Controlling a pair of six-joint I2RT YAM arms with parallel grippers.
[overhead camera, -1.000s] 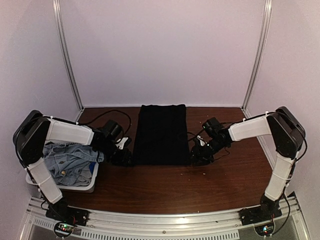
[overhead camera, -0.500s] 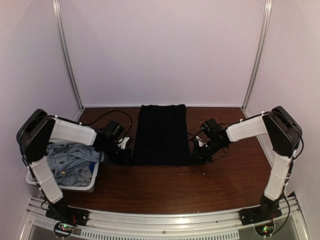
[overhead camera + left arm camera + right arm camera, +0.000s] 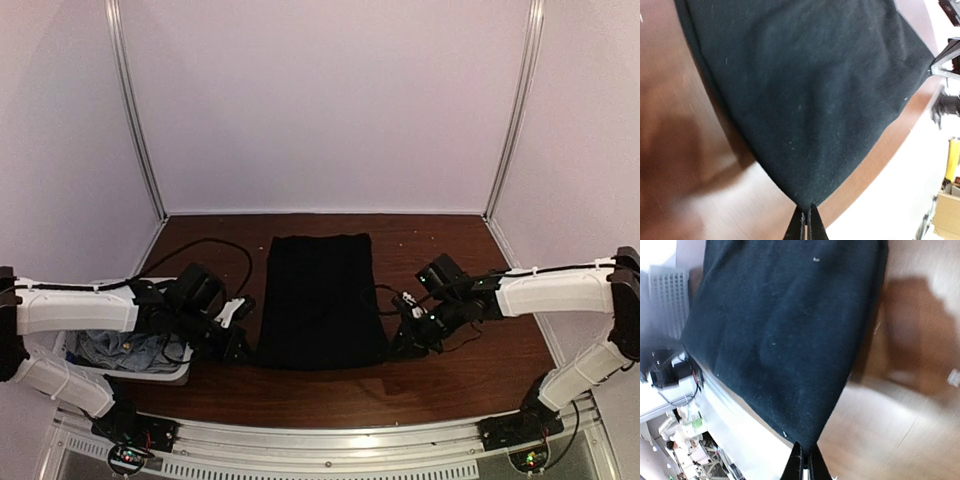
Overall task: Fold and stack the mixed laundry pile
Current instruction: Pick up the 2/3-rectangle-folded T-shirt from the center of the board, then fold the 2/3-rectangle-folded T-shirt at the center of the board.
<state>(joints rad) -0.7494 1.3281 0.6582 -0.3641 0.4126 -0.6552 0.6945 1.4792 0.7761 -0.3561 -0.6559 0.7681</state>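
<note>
A large black shirt [image 3: 318,295] lies as a long folded strip in the middle of the brown table [image 3: 470,380]. My left gripper [image 3: 250,354] is shut on its near left corner, and the wrist view shows the black cloth [image 3: 805,90] drawn to a point between the closed tips [image 3: 807,220]. On the other side my right gripper [image 3: 392,350] is shut on the near right corner, the cloth [image 3: 785,325] pinched at its tips [image 3: 805,460]. The rest of the laundry pile, light-blue denim [image 3: 108,346], sits in the basket at the left.
A white slatted basket [image 3: 150,373] stands at the near left, partly under my left arm. Black cables [image 3: 225,245] trail over the table behind both wrists. Pale walls with metal posts [image 3: 138,120] close in the back and sides. The table's front rail [image 3: 320,440] runs along the near edge.
Both grippers went from open to shut on the shirt's near corners. Both arms then drew back toward the near edge, pulling the shirt's near edge with them.
</note>
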